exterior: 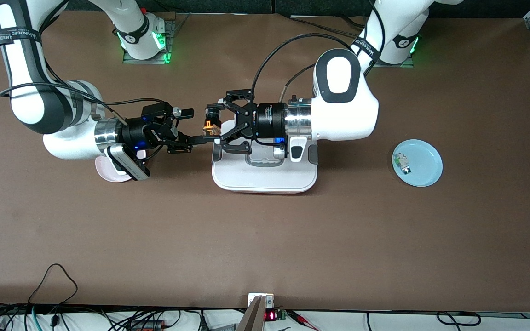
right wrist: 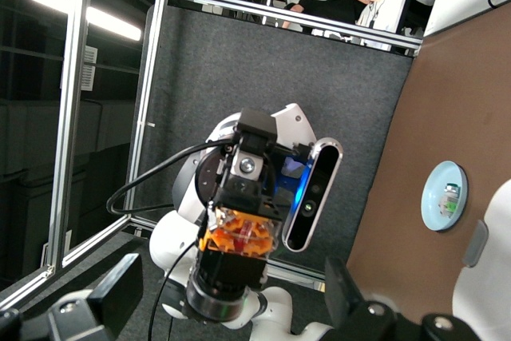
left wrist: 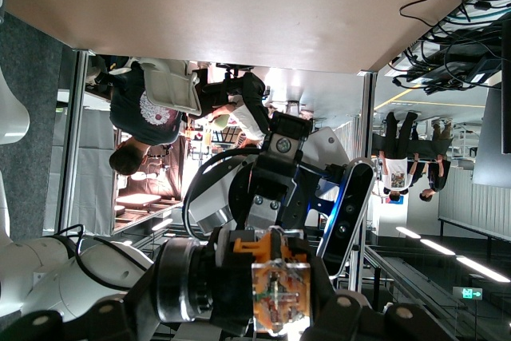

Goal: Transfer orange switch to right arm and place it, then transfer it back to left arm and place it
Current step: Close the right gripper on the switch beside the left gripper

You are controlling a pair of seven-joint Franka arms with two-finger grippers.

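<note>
Hidden stuff: the pink plate (exterior: 108,174) is mostly tucked under the right arm, only its rim peeks out; the box (exterior: 265,177) has its farther half covered by the left arm's wrist.
Hard to make out: the little green-and-white part (exterior: 402,163) on the blue plate (exterior: 423,163), too small for details.
Orange switch (exterior: 210,127): up in the air, just off the box's edge toward the right arm's end of the surface, clamped in the left pincer (exterior: 213,125).
Left pincer: fingers about half closed around the switch, reaching sideways over the box (the left wrist view shows the switch (left wrist: 275,293) right between its fingers).
Right pincer (exterior: 190,125): wide open, holding nothing, its fingertips still short of the switch; the right wrist view looks straight at the switch (right wrist: 239,233).
Blue plate: sits toward the left arm's end, well apart from the box, only the green-and-white part in it.
Box: lid on.
</note>
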